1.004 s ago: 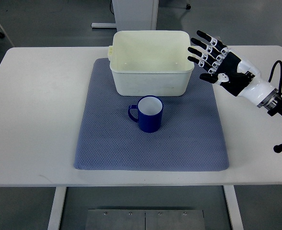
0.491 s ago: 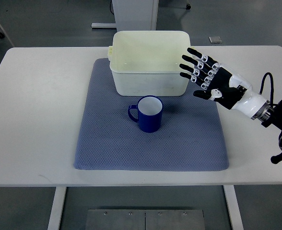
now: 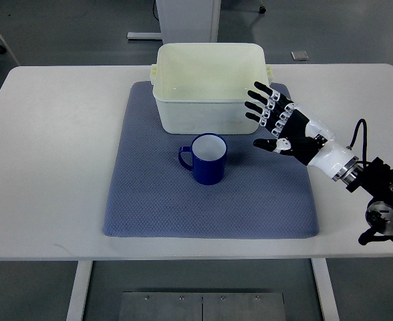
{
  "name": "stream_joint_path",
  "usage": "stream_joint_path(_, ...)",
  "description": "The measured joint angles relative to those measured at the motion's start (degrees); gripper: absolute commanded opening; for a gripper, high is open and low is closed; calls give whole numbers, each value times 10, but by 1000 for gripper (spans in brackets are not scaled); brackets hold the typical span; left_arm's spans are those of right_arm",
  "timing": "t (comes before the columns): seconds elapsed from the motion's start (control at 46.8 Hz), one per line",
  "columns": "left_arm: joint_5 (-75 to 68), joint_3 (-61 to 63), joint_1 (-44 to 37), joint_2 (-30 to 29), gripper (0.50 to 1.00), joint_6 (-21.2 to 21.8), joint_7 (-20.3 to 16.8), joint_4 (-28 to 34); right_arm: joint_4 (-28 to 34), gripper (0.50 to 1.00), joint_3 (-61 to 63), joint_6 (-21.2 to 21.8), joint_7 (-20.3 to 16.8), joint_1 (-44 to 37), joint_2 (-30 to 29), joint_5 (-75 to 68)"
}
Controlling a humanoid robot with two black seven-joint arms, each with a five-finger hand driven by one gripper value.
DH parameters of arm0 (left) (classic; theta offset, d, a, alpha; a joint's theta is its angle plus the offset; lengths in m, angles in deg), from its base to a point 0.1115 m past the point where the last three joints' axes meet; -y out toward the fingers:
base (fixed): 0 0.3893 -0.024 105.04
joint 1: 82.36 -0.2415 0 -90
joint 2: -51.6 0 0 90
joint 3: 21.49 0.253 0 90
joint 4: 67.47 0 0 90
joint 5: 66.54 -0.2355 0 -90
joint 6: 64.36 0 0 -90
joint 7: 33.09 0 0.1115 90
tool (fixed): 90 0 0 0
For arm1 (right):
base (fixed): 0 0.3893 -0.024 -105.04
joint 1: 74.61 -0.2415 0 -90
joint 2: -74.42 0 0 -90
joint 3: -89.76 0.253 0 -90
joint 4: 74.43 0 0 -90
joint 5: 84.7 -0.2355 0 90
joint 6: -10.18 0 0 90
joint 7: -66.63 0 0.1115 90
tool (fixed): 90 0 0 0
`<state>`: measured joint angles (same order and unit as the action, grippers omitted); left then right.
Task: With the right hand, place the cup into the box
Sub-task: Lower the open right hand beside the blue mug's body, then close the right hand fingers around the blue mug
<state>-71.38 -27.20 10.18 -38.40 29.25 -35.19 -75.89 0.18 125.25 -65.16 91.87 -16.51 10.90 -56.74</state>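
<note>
Right hand (image 3: 280, 127) with fingers spread, empty, right of upright blue cup (image 3: 208, 159) on grey mat (image 3: 150, 200), cream box (image 3: 208, 90) just behind.

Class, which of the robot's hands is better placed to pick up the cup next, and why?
Right. The right hand hovers open just right of the cup; no left hand is in view.

One steep overhead view from our own side.
We look down on the whole bench (image 3: 49, 134) from moderately far, floor showing beyond its far edge.
</note>
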Motion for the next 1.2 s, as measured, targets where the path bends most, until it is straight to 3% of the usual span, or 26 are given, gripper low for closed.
stream_joint_path(0.278, 0, 0, 0, 0, 1000, 0, 0, 0, -3, 949, -52, -53, 28, 0, -20, 16)
stream_joint_path(0.641, 0, 0, 0, 0, 1000, 0, 0, 0, -39, 954, -73, -94, 39, -1, -69, 17)
stream_joint_path(0.833, 0, 0, 0, 0, 1000, 0, 0, 0, -52, 954, -106, -137, 72, -7, -86, 25)
stream_joint_path(1.196, 0, 0, 0, 0, 1000, 0, 0, 0, -81, 954, -114, -194, 80, -13, -143, 26)
